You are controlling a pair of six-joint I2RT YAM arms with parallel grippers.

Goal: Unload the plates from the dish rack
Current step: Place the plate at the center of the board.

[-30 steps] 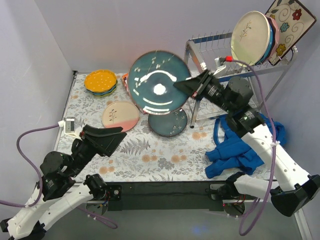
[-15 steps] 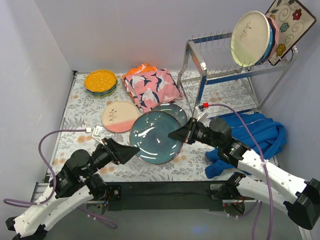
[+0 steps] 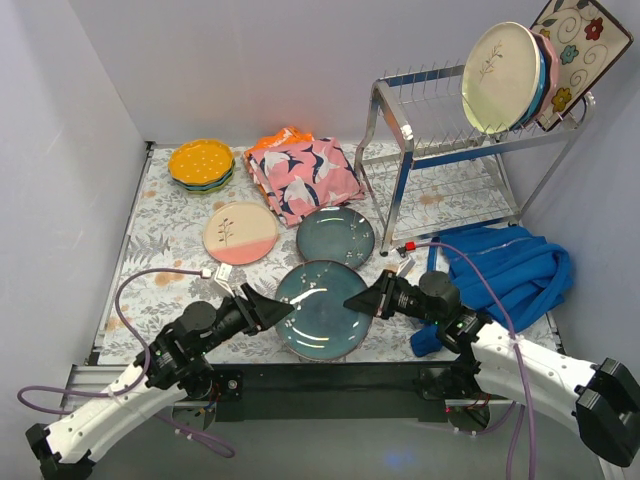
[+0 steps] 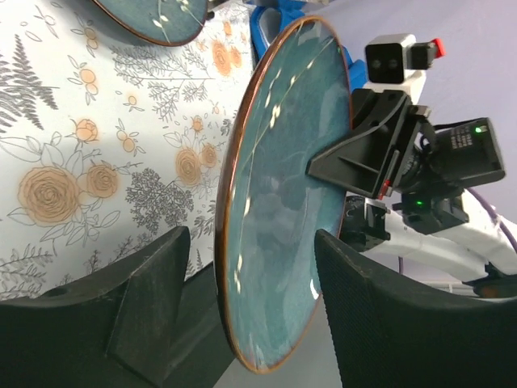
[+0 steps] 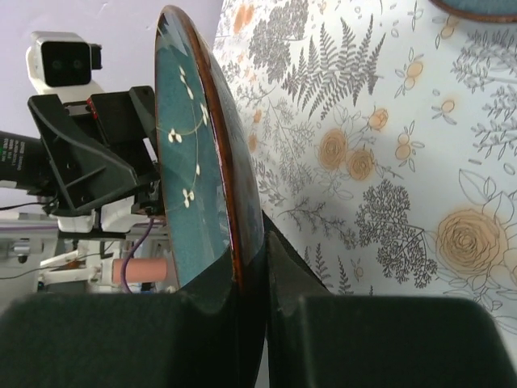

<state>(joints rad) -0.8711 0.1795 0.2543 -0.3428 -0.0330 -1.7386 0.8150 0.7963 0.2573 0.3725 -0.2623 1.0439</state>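
The table (image 3: 160, 240), under a flowered cover, carries the dish rack (image 3: 470, 152) at its far right. The right end of the rack's top tier holds a cream plate (image 3: 500, 75) upright, with other plates behind it and a square floral plate (image 3: 580, 50) at the back.

Both arms reach low and nearly level towards the middle of the near edge. The left arm (image 3: 110, 415) comes from the near left and the right arm (image 3: 530, 365) from the near right.

Between them lies the large teal plate (image 3: 322, 322), face up; I cannot tell whether it touches the table. The right pincer (image 3: 362, 300) is clamped on its right rim. The left pincer (image 3: 272, 309) stands open, its fingers (image 4: 145, 299) either side of the left rim with gaps showing.

Just beyond lies a second teal plate (image 3: 336, 237), a cream-and-pink plate (image 3: 240, 233) to its left, and stacked dotted plates (image 3: 201, 163) at the far left.
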